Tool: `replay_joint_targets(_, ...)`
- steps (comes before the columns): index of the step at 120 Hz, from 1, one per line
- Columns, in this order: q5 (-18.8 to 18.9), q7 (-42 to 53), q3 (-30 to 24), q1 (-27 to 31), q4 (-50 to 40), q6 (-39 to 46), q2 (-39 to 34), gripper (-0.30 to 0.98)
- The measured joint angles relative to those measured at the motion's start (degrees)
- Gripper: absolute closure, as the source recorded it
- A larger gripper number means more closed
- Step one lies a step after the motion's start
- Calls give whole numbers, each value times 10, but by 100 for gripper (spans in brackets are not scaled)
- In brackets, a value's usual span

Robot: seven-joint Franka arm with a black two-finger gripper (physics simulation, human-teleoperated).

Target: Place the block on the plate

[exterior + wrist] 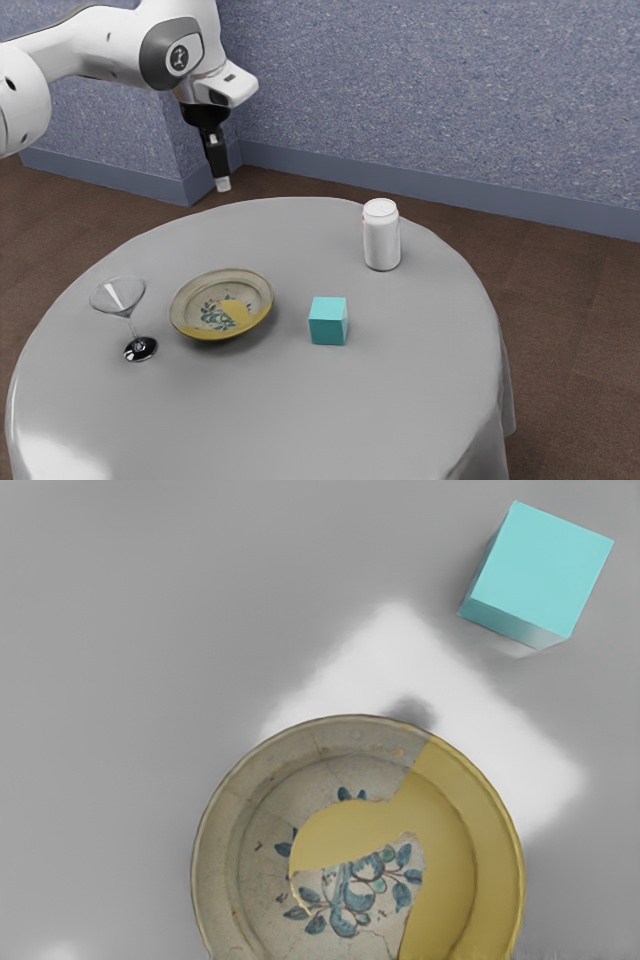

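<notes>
High above the far side of the table, my gripper (222, 184) points downward, well away from the block and plate. The turquoise block (328, 321) rests on the tablecloth, to the exterior view's right of the patterned plate (205, 328), with a gap between them. My wrist view, looking down, takes in the block (540, 570) and the beige and yellow plate (480, 840), whose painted centre has nothing on it. Whether the gripper is open or shut cannot be told from its side-on angle.
A white can (381, 237) stands upright behind the block, toward the exterior view's right. On the plate's other side is a clear martini glass (118, 295) with a dark base. All stand on a round table (250, 420) with a grey cloth.
</notes>
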Motion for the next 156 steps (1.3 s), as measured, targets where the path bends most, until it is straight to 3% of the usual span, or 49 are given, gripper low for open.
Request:
replay_joint_targets(28,0,21,0,-4,0,-4,4,0)
replay_joint_targets(74,0,42,-21,-66,3,-1,98,0)
replay_joint_targets(116,-10,53,-43,-78,-27,80,155,0)
replay_joint_targets(136,-38,58,-44,-80,-25,116,192,0)
replay_joint_targets(156,-24,61,-44,-88,-19,143,221,0)
